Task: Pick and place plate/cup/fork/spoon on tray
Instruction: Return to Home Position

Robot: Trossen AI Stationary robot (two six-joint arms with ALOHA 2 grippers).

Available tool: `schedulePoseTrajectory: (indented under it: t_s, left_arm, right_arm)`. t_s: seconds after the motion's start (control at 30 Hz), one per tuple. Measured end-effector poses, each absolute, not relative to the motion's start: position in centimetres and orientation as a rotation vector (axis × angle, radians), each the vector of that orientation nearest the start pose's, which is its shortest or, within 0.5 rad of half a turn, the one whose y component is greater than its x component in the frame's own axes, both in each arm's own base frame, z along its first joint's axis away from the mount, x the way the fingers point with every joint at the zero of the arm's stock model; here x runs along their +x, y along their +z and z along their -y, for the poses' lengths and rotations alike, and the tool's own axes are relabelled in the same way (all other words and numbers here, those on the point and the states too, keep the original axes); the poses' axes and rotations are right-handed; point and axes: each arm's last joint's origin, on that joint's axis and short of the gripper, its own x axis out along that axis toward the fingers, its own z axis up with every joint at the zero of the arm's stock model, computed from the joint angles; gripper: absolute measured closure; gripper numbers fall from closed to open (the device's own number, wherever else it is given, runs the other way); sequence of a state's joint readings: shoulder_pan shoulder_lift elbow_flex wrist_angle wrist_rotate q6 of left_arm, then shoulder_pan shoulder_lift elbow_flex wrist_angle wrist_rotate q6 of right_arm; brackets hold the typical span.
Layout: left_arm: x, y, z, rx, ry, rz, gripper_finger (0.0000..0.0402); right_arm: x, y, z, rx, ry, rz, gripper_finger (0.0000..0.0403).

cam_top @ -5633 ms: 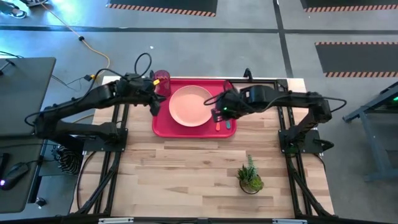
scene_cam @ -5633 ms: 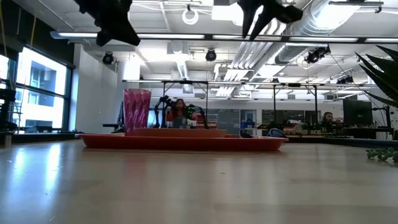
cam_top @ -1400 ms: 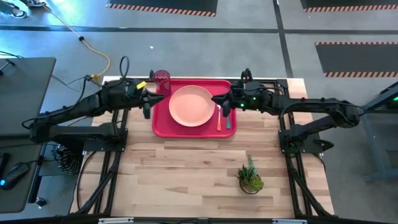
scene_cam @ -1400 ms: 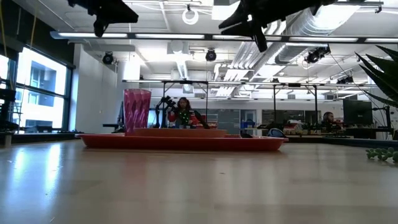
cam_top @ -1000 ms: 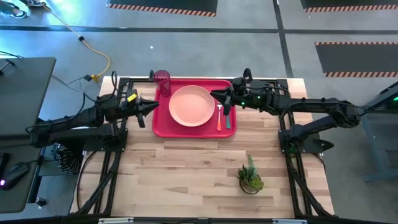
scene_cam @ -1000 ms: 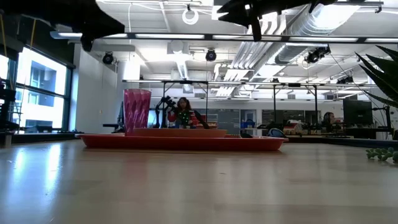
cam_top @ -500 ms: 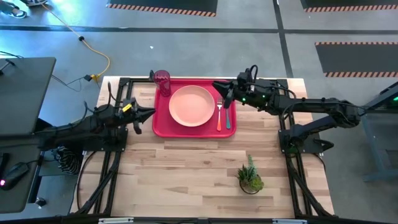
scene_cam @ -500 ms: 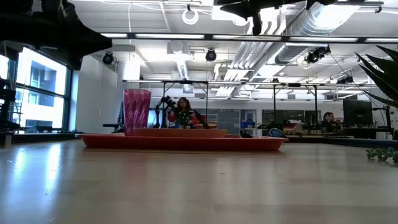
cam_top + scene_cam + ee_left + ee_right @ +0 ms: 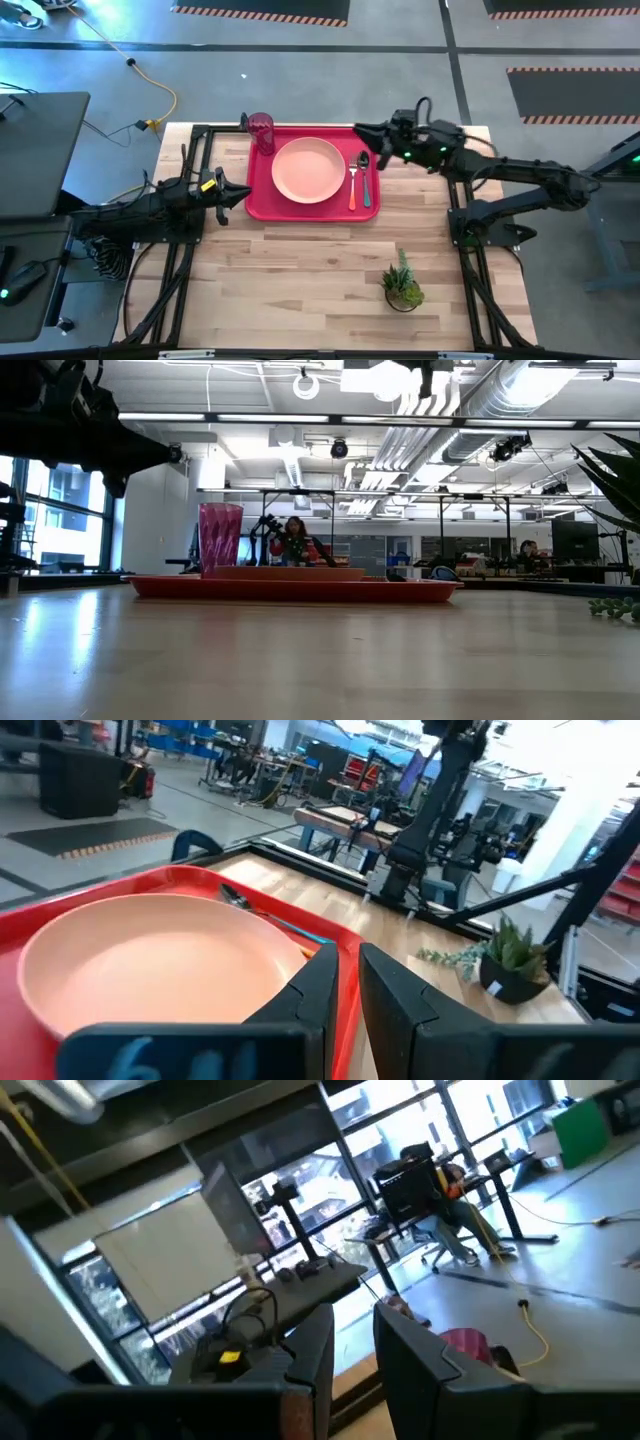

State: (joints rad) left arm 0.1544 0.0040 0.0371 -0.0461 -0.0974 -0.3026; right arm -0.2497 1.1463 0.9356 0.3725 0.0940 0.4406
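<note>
The red tray (image 9: pixel 258 200) lies at the table's far middle. The salmon-pink plate (image 9: pixel 308 168) rests in its centre. The red-pink cup (image 9: pixel 261 130) stands upright at its far left corner. The orange-handled fork (image 9: pixel 353 186) and the teal-handled spoon (image 9: pixel 366 180) lie side by side on the tray's right part. My left gripper (image 9: pixel 244 193) hovers shut and empty just left of the tray's near left corner. My right gripper (image 9: pixel 359 130) hovers part open and empty above the tray's far right corner. The left wrist view shows the plate (image 9: pixel 150 960) and the spoon (image 9: pixel 262 914).
A small potted plant (image 9: pixel 402 285) stands on the table's near right part. Bare wood fills the near half of the table. Black frame rails run along the table's left and right sides. A person sits in the room behind the table (image 9: pixel 292 540).
My left gripper has drawn back from the tray's far left side toward the table's left and near edges. My right gripper has drawn back from over the fork and spoon toward the far right, rising. Both stay empty. The things on the tray have kept still.
</note>
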Motion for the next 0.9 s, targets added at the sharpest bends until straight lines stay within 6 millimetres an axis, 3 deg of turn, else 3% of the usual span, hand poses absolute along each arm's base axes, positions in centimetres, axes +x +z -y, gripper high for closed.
schedulePoseTrajectory:
  t_s: [0.23, 0.47, 0.57, 0.67, 0.9]
  left_arm:
    - [9.4, 17.2, -1.8, -0.295, 0.271, 0.035, 0.0367]
    - [9.4, 17.2, -1.8, -0.293, 0.269, 0.033, 0.0367]
    - [9.4, 17.2, -1.8, -0.293, 0.269, 0.033, 0.0367]
    - [9.4, 17.2, -1.8, -0.292, 0.269, 0.033, 0.0367]
    - [9.4, 17.2, -1.8, -0.292, 0.269, 0.033, 0.0367]
  right_arm:
    - [19.2, 39.2, 6.0, 0.272, -0.266, 0.203, 0.0336]
    - [12.3, 39.7, 4.0, 0.148, -0.269, 0.115, 0.0336]
    - [10.2, 38.1, 3.3, 0.141, -0.268, 0.119, 0.0336]
    - [8.9, 34.9, 2.9, 0.184, -0.276, 0.167, 0.0336]
    - [9.1, 28.1, 2.8, 0.236, -0.186, 0.252, 0.0336]
